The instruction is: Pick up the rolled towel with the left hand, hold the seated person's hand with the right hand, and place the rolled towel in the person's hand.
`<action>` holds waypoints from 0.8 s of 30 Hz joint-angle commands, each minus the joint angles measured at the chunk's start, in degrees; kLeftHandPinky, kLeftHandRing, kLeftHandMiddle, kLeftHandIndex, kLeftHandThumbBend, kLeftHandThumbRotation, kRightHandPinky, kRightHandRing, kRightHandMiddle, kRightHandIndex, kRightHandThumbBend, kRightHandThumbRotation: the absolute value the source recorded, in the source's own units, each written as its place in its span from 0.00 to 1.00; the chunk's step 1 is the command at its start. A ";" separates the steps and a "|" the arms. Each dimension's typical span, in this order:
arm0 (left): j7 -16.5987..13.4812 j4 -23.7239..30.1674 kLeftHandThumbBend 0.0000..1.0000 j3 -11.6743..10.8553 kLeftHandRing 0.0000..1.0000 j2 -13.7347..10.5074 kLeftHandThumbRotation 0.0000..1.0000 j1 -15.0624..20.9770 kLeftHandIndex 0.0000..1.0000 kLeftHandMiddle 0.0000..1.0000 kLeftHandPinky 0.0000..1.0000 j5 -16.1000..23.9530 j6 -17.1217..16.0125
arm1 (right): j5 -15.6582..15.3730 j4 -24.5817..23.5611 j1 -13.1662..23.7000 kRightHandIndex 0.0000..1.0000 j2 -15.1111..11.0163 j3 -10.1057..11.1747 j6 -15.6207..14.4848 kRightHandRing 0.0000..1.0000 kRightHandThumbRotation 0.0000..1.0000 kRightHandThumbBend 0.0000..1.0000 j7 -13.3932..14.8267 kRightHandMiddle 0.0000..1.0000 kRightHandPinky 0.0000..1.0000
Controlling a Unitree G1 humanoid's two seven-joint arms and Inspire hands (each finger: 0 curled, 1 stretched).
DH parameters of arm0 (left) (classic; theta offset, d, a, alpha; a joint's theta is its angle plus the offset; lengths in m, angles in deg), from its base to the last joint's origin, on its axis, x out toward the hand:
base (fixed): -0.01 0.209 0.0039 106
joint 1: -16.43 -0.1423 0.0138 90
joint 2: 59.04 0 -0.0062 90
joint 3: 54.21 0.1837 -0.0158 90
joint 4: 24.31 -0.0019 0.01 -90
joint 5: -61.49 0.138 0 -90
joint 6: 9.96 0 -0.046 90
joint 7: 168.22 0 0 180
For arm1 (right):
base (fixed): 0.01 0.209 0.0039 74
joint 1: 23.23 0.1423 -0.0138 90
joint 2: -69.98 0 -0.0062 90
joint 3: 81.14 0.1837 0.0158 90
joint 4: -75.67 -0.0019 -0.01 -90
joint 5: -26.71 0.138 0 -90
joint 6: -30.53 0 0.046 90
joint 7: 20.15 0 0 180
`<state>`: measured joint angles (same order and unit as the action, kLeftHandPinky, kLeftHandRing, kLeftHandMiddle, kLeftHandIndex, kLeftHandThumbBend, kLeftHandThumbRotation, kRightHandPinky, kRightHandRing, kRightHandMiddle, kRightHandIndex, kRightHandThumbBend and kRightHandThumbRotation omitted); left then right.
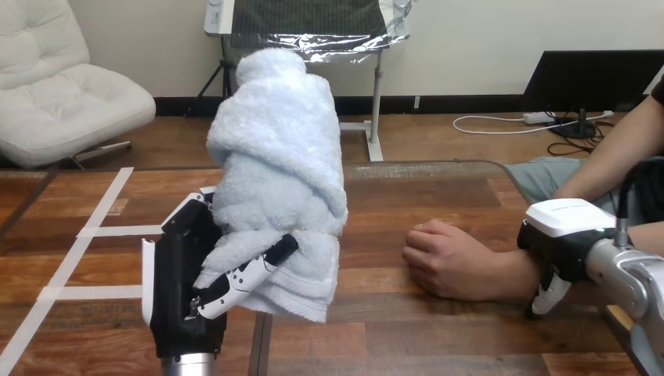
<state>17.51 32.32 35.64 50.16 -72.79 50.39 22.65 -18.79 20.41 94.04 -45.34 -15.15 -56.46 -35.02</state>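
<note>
A rolled pale blue towel [279, 164] stands upright above the table, held up in my left hand [188, 274], whose fingers [243, 278] curl round its lower end. The person's hand [446, 254] rests on the table at the right as a loose fist, palm down, about a hand's width to the right of the towel. My right hand [565, 239] lies over the person's wrist and forearm, with fingers [548, 294] curled down round the near side of the wrist.
The wooden table [391, 329] stretches across the view, with white tape lines [86, 235] on its left part. Bare wood lies between the towel and the person's hand.
</note>
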 commanded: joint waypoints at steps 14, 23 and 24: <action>-6.59 -6.62 0.62 -1.58 0.35 -0.48 0.00 7.18 0.49 0.42 0.28 11.29 3.66 | 6.79 -9.62 -2.55 0.40 -1.83 8.51 -0.53 0.24 0.00 0.67 1.09 0.35 0.15; -13.12 -16.54 0.61 -0.83 0.35 -4.04 0.00 12.25 0.50 0.42 0.28 19.82 5.42 | 8.90 -13.94 -4.12 0.39 -2.25 11.37 -0.68 0.23 0.00 0.69 1.58 0.34 0.15; -13.54 -17.33 0.61 -0.75 0.35 -4.23 0.00 12.66 0.50 0.42 0.28 20.30 5.47 | 8.94 -14.28 -4.21 0.39 -2.25 11.54 -0.88 0.23 0.00 0.69 1.47 0.33 0.15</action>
<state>6.40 19.36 34.42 48.01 -67.27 67.26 28.16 -13.00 11.35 87.82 -47.79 -7.87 -56.61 -34.73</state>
